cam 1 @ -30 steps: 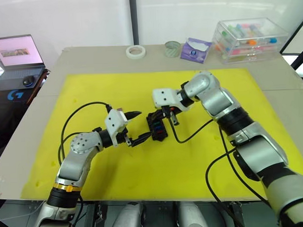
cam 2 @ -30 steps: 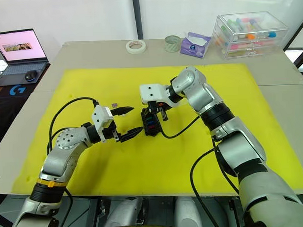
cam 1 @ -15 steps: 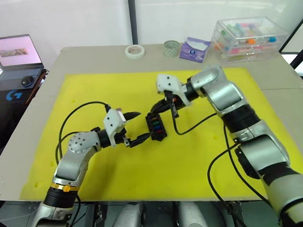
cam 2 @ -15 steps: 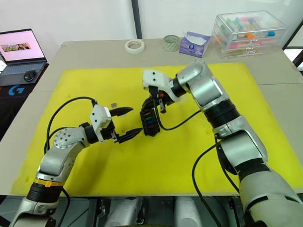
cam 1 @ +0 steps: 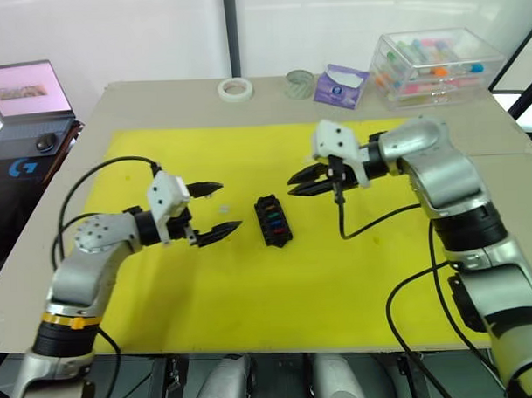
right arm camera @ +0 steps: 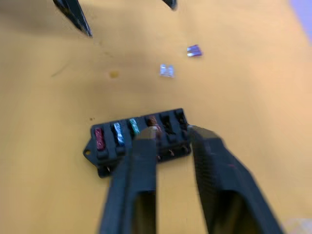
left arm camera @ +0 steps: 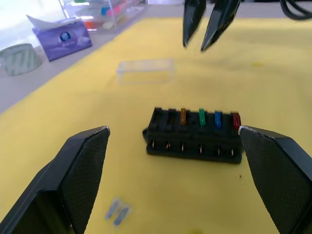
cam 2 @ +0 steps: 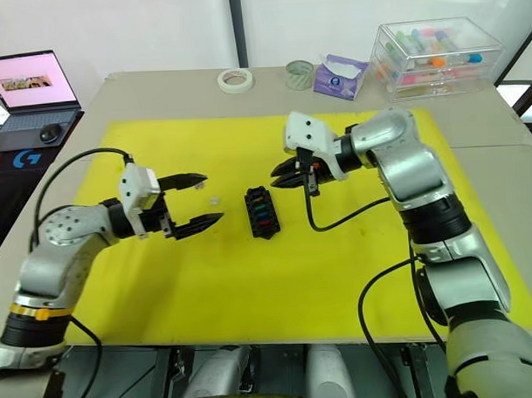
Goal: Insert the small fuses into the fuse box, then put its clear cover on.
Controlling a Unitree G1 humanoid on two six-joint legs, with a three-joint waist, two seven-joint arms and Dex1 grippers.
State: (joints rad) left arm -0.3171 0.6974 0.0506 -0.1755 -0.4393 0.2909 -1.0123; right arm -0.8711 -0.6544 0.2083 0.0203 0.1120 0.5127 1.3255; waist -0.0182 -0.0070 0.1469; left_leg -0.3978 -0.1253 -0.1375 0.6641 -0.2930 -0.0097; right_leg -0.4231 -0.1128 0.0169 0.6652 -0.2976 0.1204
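The fuse box lies flat mid-mat on the yellow mat, long axis running away from the robot, tilted slightly left; open mat surrounds it. Four fuses stand in its slots. The left gripper, fingers spread wide, and the right gripper, narrowly parted and empty, flank it, both apart from it.
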